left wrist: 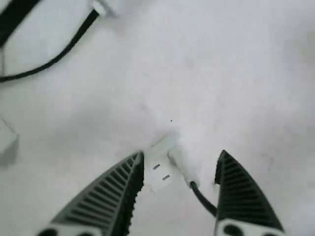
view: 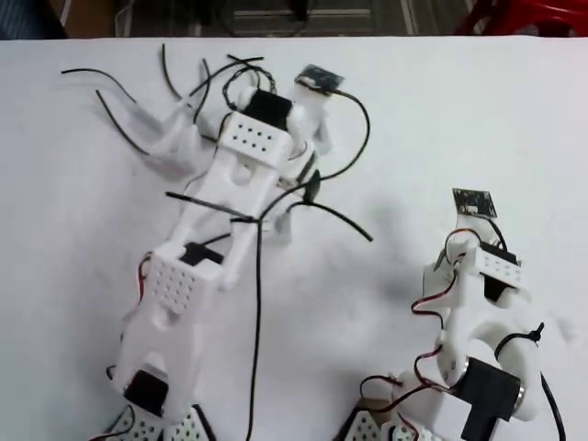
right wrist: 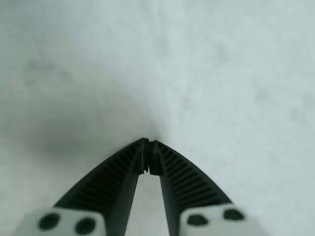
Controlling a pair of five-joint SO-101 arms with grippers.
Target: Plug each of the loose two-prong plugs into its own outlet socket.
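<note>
The left pincer point(left wrist: 180, 156) is spread open around a white plug point(left wrist: 181, 166) lying against a socket point(left wrist: 157, 173). The right pincer point(right wrist: 148, 147) is closed above the counter point(right wrist: 231, 73).

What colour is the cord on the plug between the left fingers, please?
Black cord, on a white plug; clearest in the left wrist view.

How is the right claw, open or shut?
Shut. On the right gripper the two black fingers meet at their tips, nothing between them.
</note>
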